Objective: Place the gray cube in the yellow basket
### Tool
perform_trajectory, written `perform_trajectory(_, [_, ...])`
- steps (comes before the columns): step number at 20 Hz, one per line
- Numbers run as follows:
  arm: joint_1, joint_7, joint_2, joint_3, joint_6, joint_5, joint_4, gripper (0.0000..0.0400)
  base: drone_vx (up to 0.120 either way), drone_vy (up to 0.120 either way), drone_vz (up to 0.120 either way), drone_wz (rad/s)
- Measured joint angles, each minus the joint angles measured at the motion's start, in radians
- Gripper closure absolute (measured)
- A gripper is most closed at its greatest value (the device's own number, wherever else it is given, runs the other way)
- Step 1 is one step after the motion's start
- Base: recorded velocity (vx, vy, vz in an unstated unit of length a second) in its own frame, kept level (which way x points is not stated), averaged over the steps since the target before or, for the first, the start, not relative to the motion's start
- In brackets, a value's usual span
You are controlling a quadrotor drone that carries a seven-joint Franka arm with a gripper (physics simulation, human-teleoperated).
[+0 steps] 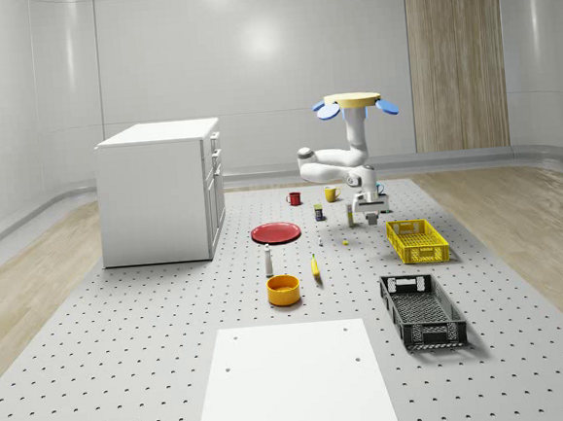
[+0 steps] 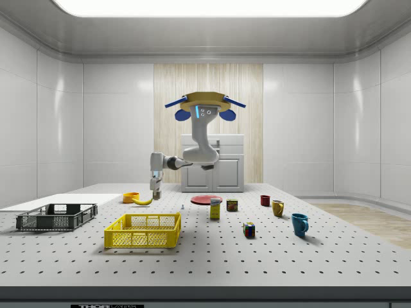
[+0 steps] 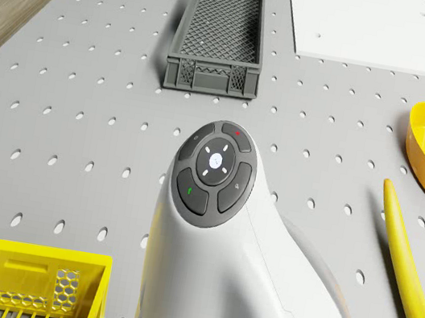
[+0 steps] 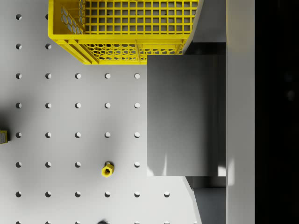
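The drone (image 1: pixel 354 102) hovers over the far part of the perforated table (image 1: pixel 156 357), its arm bent downward. The gripper (image 1: pixel 370 211) hangs a little above the table and is shut on the gray cube (image 4: pixel 187 114), which sits between the fingers. The yellow basket (image 1: pixel 417 240) lies on the table just in front of the gripper in the whole-scene view. In the wrist view the yellow basket (image 4: pixel 126 28) stands beside one corner of the cube, which hangs mostly over bare table outside it. In the side view the gripper (image 2: pixel 155 191) is above and behind the basket (image 2: pixel 142 230).
A black crate (image 1: pixel 422 310) lies nearer the camera than the basket. A red plate (image 1: pixel 275 232), yellow bowl (image 1: pixel 283 289), banana (image 1: pixel 315 266), mugs and small items stand mid-table. The white cabinet (image 1: pixel 161 191) is at the left. A small yellow nut (image 4: pixel 107 171) lies below the gripper.
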Motion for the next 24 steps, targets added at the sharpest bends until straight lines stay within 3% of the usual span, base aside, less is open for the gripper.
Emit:
perform_trajectory(21, [-0.003,0.003,-0.014,0.002,0.013,0.006,0.001,0.015,0.0,0.12,0.0,0.0])
perform_trajectory(24, [-0.004,0.003,-0.015,0.003,0.014,0.007,0.001,0.015,0.0,0.12,-0.067,0.0])
